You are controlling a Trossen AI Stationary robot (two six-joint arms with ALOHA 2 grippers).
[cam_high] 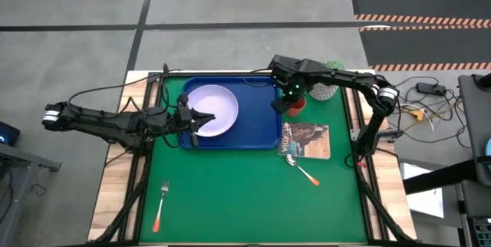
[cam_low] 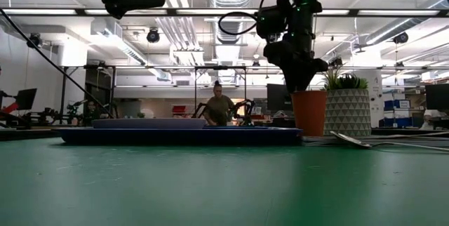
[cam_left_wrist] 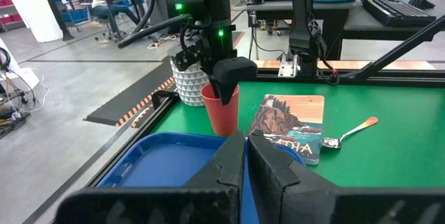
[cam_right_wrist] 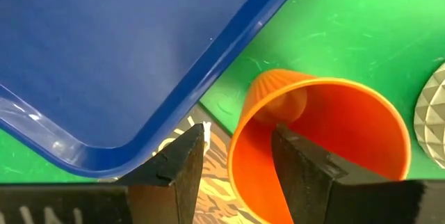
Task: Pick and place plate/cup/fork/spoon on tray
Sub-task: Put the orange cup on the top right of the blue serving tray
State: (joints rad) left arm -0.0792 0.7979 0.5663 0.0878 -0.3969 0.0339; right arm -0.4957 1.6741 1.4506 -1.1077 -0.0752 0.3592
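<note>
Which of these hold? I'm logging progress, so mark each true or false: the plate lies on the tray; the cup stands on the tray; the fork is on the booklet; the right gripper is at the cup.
1. The plate lies on the tray: true.
2. The cup stands on the tray: false, it stands on the green mat beside it.
3. The fork is on the booklet: false, it lies alone on the mat.
4. The right gripper is at the cup: true, fingers straddling its rim.
</note>
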